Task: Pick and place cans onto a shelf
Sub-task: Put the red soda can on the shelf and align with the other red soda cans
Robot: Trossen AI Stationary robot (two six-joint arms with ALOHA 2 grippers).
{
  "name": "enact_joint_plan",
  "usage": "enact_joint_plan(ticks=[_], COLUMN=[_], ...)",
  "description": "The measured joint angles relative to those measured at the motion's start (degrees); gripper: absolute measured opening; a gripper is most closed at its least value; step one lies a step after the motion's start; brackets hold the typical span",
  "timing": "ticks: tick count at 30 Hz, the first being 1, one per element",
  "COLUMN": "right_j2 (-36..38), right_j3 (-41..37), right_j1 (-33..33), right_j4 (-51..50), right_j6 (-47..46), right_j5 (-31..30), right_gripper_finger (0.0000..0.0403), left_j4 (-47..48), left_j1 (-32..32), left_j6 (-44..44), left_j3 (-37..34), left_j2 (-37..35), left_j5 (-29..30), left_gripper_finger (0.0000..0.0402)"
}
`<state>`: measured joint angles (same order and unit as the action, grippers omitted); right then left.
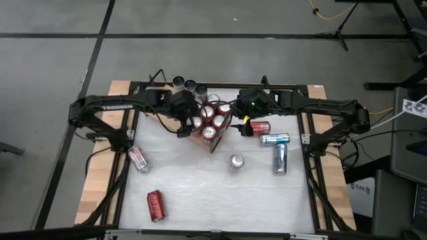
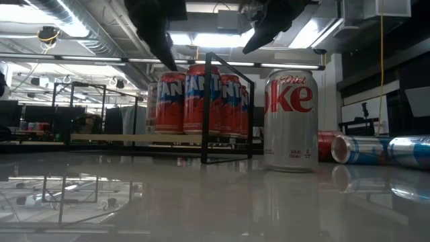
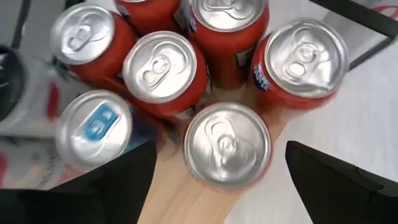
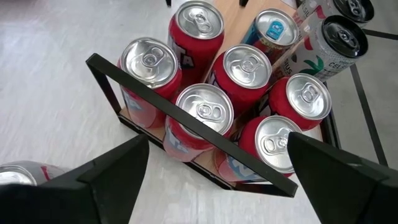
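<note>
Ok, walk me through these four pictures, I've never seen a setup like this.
It is one robot with two dark arms at a white table. One picture looks straight down, one sits at table height, and two come from cameras on the wrists. Both arms hang over the shelf, a small wooden board with a black frame, already crowded with upright red cans. The left hand and the right hand are both open and hold nothing. More cans wait on the table: a Diet Coke can stands upright, and others lie on their sides.
</note>
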<state>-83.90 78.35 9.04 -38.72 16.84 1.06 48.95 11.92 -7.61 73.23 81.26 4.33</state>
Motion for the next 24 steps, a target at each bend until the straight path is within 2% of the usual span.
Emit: enact_joint_plan(ticks=[6,9,12,19,24], right_j2=[0.0,0.0,0.0,0.0,0.0], right_j3=[0.0,0.0,-0.02,-0.02,-0.02], right_j1=[0.0,0.0,-0.01,-0.01,-0.01], right_j4=[-0.03,-0.07,-0.07,-0.11,-0.13], right_j6=[0.02,0.02,0.01,0.01,0.01], right_j5=[-0.02,-0.02,-0.02,0.0,0.0], right_gripper_finger=[0.0372,0.0372,0.0372,0.0372,0.0372], left_j4=[4.11,7.46,9.44,4.07,-5.91], left_j1=[0.01,0.07,0.04,-0.41,-0.39], left_j6=[4.07,10.56,16.55,21.13,22.28], left_j3=[0.0,0.0,-1.22,-11.39,-17.09], left_j2=[-4.31,-4.74,-4.77,-4.7,-4.68], left_j5=[3.11,5.79,5.96,3.89,3.9], left_gripper_finger=[0.0346,0.0346,0.0346,0.0346,0.0346])
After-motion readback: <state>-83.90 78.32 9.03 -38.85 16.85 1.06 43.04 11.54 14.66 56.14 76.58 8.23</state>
